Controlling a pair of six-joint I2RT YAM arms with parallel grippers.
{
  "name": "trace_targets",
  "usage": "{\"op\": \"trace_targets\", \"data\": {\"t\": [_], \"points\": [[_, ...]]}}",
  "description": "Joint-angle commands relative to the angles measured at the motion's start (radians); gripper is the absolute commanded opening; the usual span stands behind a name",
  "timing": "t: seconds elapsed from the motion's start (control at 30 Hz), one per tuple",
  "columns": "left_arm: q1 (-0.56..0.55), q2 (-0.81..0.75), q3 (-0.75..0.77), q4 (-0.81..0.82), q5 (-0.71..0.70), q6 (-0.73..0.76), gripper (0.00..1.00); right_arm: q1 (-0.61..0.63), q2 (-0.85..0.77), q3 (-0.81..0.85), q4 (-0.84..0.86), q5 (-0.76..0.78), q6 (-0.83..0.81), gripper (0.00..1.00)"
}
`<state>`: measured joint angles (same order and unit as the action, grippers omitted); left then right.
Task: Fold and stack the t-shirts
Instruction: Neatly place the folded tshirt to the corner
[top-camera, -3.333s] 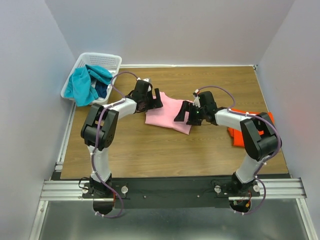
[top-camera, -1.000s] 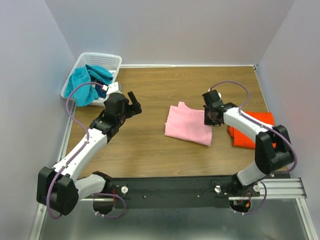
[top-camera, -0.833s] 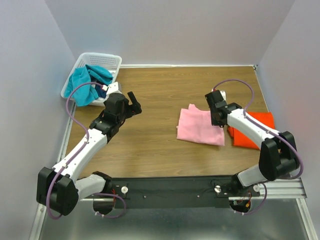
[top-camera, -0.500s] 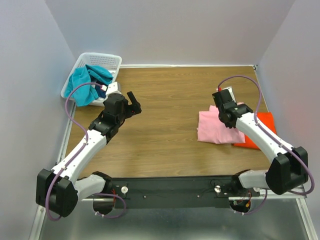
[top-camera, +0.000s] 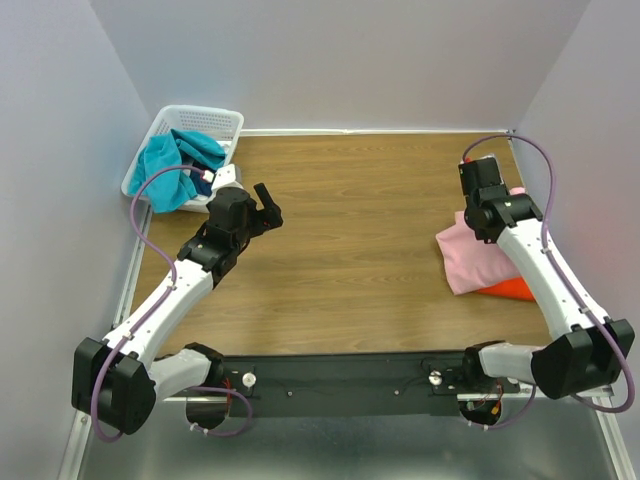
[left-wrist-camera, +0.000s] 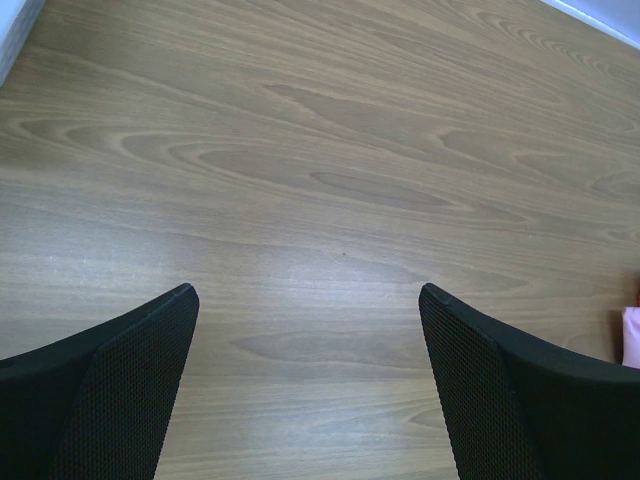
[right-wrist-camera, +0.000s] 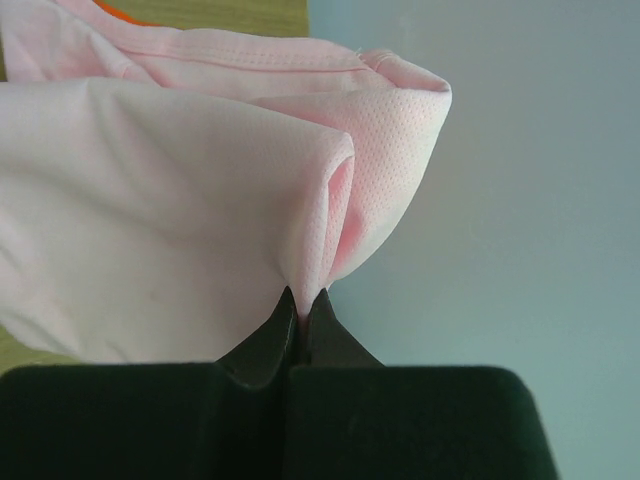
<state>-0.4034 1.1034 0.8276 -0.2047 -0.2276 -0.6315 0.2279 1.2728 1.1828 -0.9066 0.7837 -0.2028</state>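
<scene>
Top external view, entries by item.

Pink t-shirt (top-camera: 468, 262): folded, at the right edge of the table (top-camera: 350, 200). It hangs from the right jaws over the orange t-shirt (top-camera: 512, 291), which shows only as a strip at lower right. Judged to be mid-placement as the second layer of the stack.

Right jaws: pinched shut on a bunched fold of the pink cloth, gripping one edge so the rest of the bundle hangs together.

Left jaws: spread wide and holding nothing, above bare wood at centre left. Probably parked clear of the stacking and within reach of the basket (top-camera: 228, 121).

Basket, upper left: the teal garment (top-camera: 165, 170) spills over the rim, with the dark blue garment (top-camera: 203, 181) beside it. Both are unfolded and judged next in line.
</scene>
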Motion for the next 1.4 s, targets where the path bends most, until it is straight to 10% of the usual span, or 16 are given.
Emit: {"op": "trace_targets", "data": {"t": [0.0, 1.37], "points": [[-0.003, -0.01, -0.01, 0.019, -0.007, 0.015, 0.98, -0.001, -0.039, 0.106, -0.077, -0.003, -0.046, 0.01], [0.018, 0.016, -0.019, 0.028, 0.008, 0.023, 0.98, -0.119, 0.002, 0.172, -0.109, -0.11, -0.07, 0.01]]}}
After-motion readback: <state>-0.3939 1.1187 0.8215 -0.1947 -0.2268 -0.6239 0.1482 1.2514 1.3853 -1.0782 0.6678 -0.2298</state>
